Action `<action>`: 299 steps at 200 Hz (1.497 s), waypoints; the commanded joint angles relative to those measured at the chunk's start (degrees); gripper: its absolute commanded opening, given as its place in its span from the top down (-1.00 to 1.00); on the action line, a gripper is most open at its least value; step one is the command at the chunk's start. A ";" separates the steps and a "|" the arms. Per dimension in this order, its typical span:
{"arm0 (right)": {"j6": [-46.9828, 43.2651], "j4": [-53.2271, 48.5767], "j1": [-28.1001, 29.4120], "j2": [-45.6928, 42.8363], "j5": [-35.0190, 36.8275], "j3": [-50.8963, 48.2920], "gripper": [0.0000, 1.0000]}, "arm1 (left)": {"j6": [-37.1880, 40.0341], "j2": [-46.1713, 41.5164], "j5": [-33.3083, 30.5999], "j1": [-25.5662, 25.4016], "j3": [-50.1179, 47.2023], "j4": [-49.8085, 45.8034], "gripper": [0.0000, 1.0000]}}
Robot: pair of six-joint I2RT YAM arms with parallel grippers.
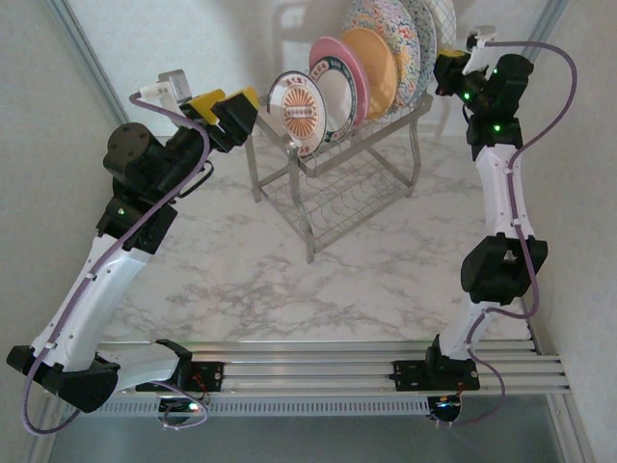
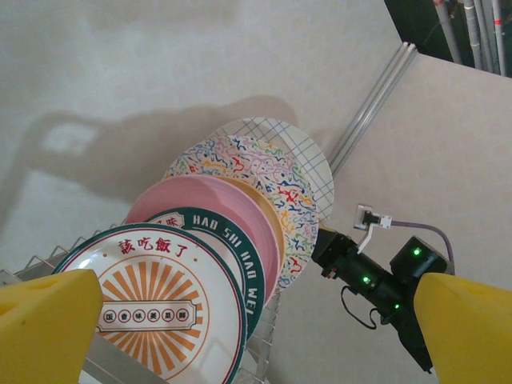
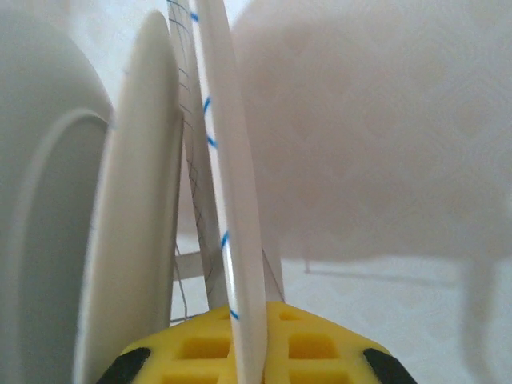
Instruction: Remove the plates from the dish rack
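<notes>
The silver dish rack (image 1: 337, 183) holds several plates upright in its top tier. From the front stand the small white plate with orange medallion (image 1: 297, 111), a green-rimmed plate (image 2: 240, 248), a pink plate (image 1: 339, 77), an orange plate (image 1: 371, 63) and a squiggle-patterned plate (image 1: 386, 29). At the back is a white grid-lined plate (image 2: 300, 148). My right gripper (image 1: 451, 69) is shut on that rearmost plate's rim (image 3: 228, 160), yellow pads (image 3: 320, 344) pressed to both faces. My left gripper (image 1: 234, 114) hangs open just left of the medallion plate (image 2: 152, 304), touching nothing.
The rack stands on a marble-patterned table (image 1: 289, 280) against a white back wall. Its lower wire tier (image 1: 337, 207) carries no plates. The right arm (image 2: 376, 280) shows in the left wrist view beside the plates. An aluminium rail (image 1: 328, 371) runs along the near edge.
</notes>
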 commanded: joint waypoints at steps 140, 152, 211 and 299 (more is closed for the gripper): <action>2.54 5.83 -3.59 -12.77 14.63 4.28 1.00 | -4.18 1.75 3.69 -2.90 1.70 4.27 -0.99; 3.36 6.00 -3.98 -13.90 15.30 4.13 1.00 | -4.99 2.69 3.61 -3.45 2.46 4.32 -0.99; 13.42 4.91 -5.18 -20.09 15.22 3.34 1.00 | -12.69 9.16 3.59 -6.40 7.39 7.23 -0.97; 40.51 -2.18 1.55 -23.61 5.28 2.55 1.00 | -28.28 27.63 10.45 -9.96 25.50 12.39 -0.78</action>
